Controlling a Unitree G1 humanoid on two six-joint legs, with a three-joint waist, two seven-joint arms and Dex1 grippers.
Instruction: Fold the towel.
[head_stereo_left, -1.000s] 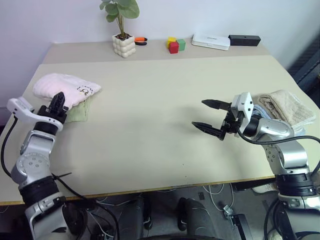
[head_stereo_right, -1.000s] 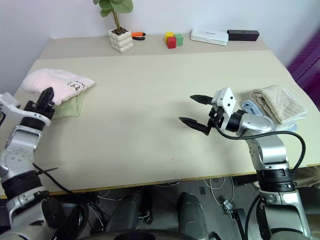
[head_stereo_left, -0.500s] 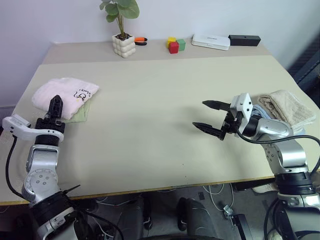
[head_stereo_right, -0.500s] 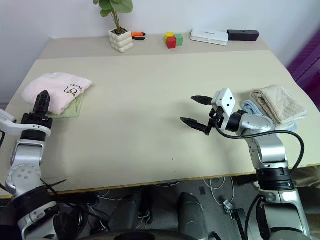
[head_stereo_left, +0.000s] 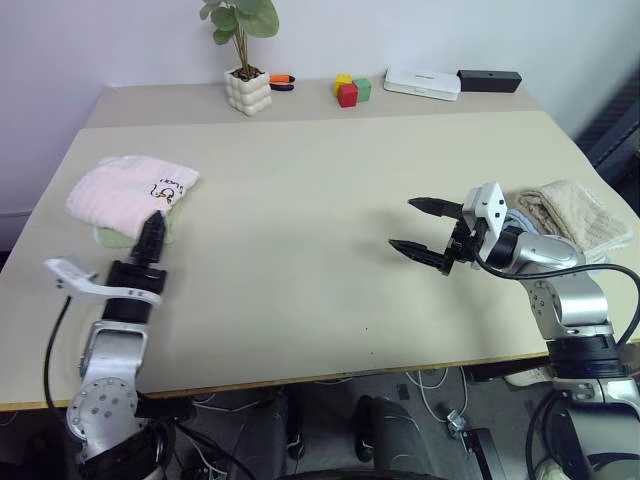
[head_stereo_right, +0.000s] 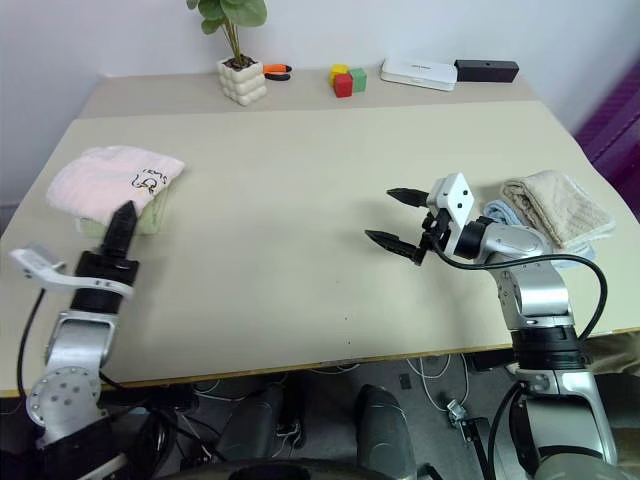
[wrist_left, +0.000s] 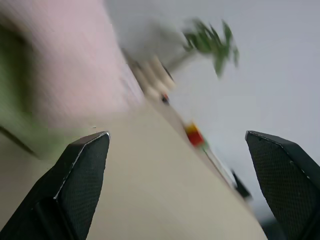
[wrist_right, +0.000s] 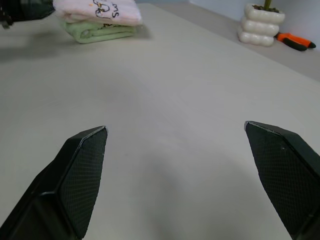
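So the towel (head_stereo_left: 128, 187) is sitting folded on top of a green cloth (head_stereo_left: 166, 229) at the left end of the surface (head_stereo_left: 300, 200). Left gripper (head_stereo_left: 150, 236) hangs just beside it with nothing in it, fingers spread wide in the wrist view, and the right gripper (head_stereo_left: 424, 228) is well apart over bare surface, fingers spread too, with a beige towel (head_stereo_left: 570, 212) just behind it

Pale pink folded terry towel (head_stereo_left: 130, 187) sat at the far left of the beige table (head_stereo_left: 320, 190), on top of a small light-green cloth (head_stereo_left: 160, 229). Beige ribbed folded towel (head_stereo_left: 572, 213) lay at the right edge on a light-blue cloth (head_stereo_right: 497, 216). White bubble-shaped plant pot (head_stereo_left: 247, 90), coloured blocks (head_stereo_left: 351, 89) and flat white box (head_stereo_left: 422, 82) lined the back edge, left to right.
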